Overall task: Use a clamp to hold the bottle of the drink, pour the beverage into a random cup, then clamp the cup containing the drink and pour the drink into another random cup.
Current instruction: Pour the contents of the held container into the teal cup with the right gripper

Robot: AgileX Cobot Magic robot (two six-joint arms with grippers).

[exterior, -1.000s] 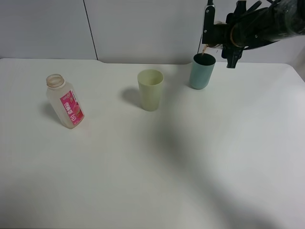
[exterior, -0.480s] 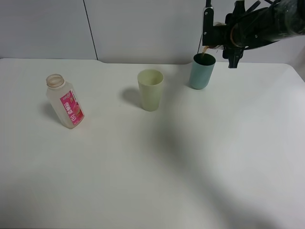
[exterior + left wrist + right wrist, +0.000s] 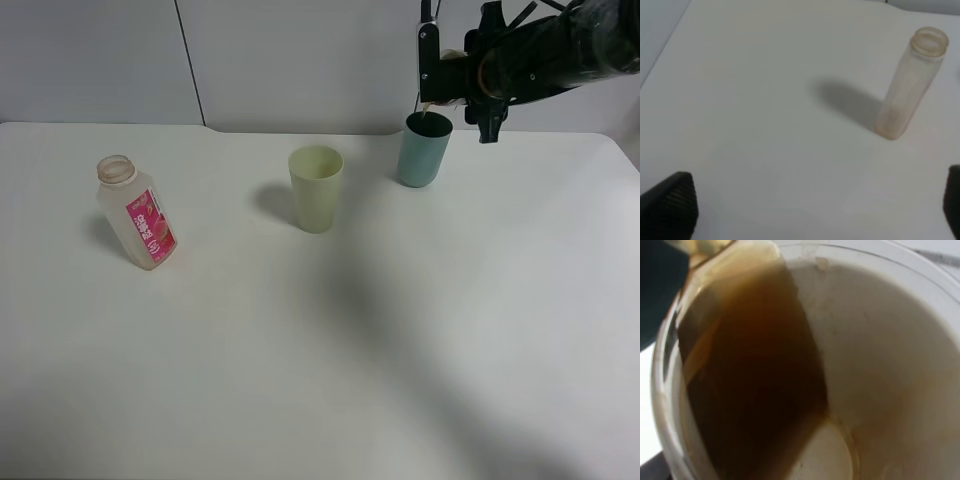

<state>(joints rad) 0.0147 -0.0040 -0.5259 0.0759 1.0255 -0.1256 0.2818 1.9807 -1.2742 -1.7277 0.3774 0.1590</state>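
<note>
My right gripper (image 3: pixel 455 78) is shut on a whitish translucent cup (image 3: pixel 441 98) and holds it tipped over the teal cup (image 3: pixel 424 150) at the back right. In the right wrist view the held cup (image 3: pixel 880 365) fills the frame. Brown drink (image 3: pixel 750 375) runs along its wall to the rim, beside the teal cup's dark edge (image 3: pixel 657 285). A pale yellow-green cup (image 3: pixel 316 188) stands mid-table. The uncapped bottle (image 3: pixel 137 213) with a pink label stands at the left and looks empty; it also shows in the left wrist view (image 3: pixel 910 85). My left gripper (image 3: pixel 810 210) is open, away from the bottle.
The white table (image 3: pixel 320 350) ends at a grey back wall (image 3: pixel 300 60) just behind the teal cup. The left arm does not show in the exterior high view.
My right gripper has barely moved above the teal cup with the held cup still tipped. The bottle and the two standing cups have not moved.
</note>
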